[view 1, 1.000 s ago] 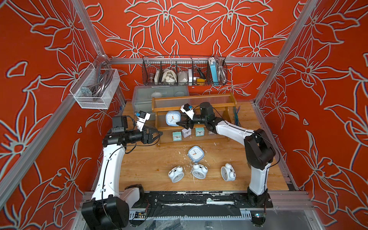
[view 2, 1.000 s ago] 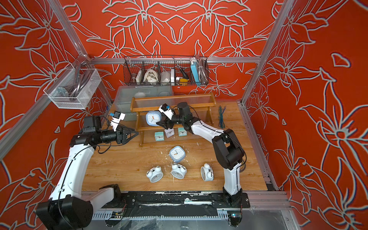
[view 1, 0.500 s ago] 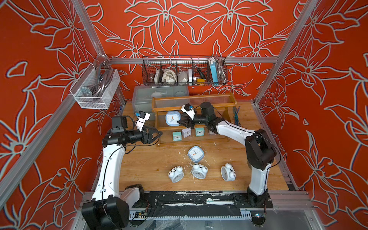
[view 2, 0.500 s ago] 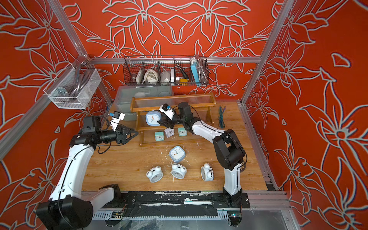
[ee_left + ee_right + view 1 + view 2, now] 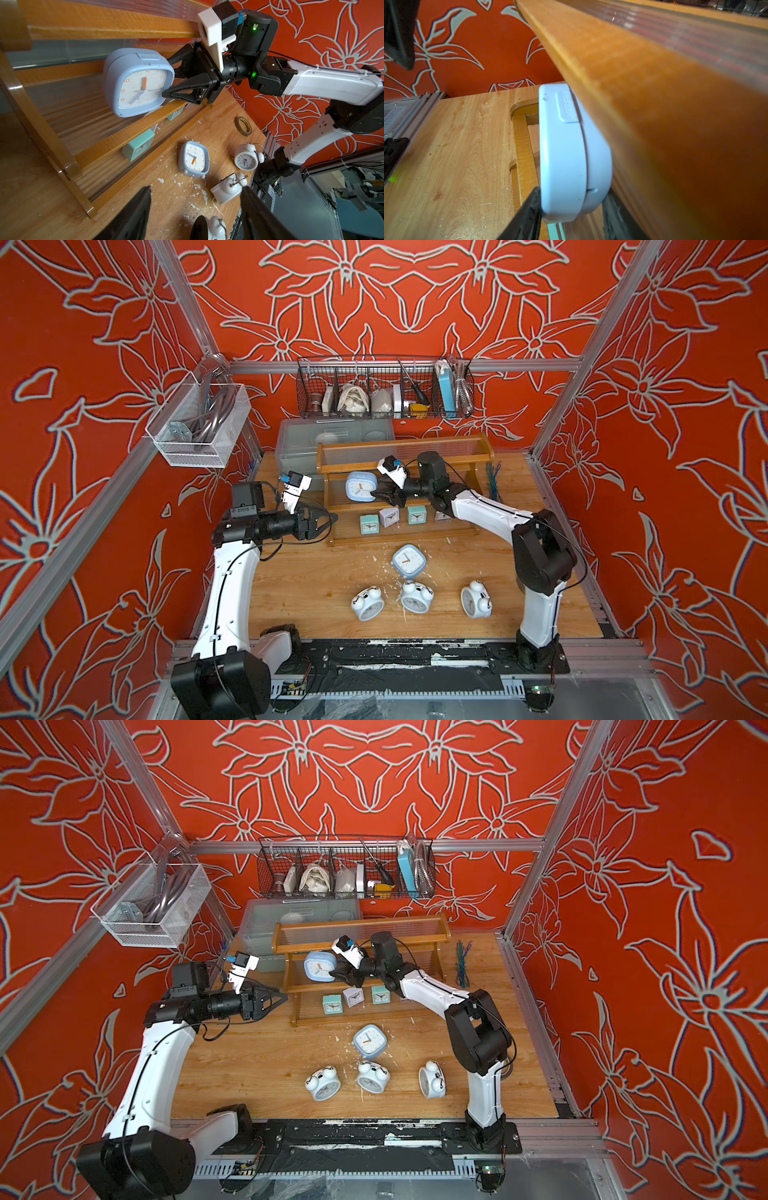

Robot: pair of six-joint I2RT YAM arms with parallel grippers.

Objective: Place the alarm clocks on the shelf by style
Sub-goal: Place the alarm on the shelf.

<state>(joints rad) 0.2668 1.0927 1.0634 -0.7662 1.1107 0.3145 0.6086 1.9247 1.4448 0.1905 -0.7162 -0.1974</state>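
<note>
The shelf (image 5: pixel 405 448) stands at the back of the table. On its middle tier a light-blue clock (image 5: pixel 358 487) (image 5: pixel 566 149) stands upright, with my right gripper (image 5: pixel 380 494) (image 5: pixel 571 207) shut on it, one finger on its face and one on its back. Teal, lilac and teal cube clocks (image 5: pixel 389 516) line the lowest tier; a pale one (image 5: pixel 441 515) is partly hidden by my right arm. A second light-blue clock (image 5: pixel 408 560) and three white twin-bell clocks (image 5: pixel 416 596) lie on the table. My left gripper (image 5: pixel 328 519) (image 5: pixel 195 207) hangs open and empty by the shelf's left end.
A black wire basket (image 5: pixel 384 387) hangs on the back wall and a white mesh basket (image 5: pixel 199 423) on the left wall. A grey bin (image 5: pixel 299 439) sits behind the shelf. Cable ties (image 5: pixel 493 479) lie right of the shelf; a tape roll (image 5: pixel 243 125) lies near the right arm.
My right gripper's jaws have narrowed onto the light-blue clock on the middle tier. The left arm and the other clocks have not moved.
</note>
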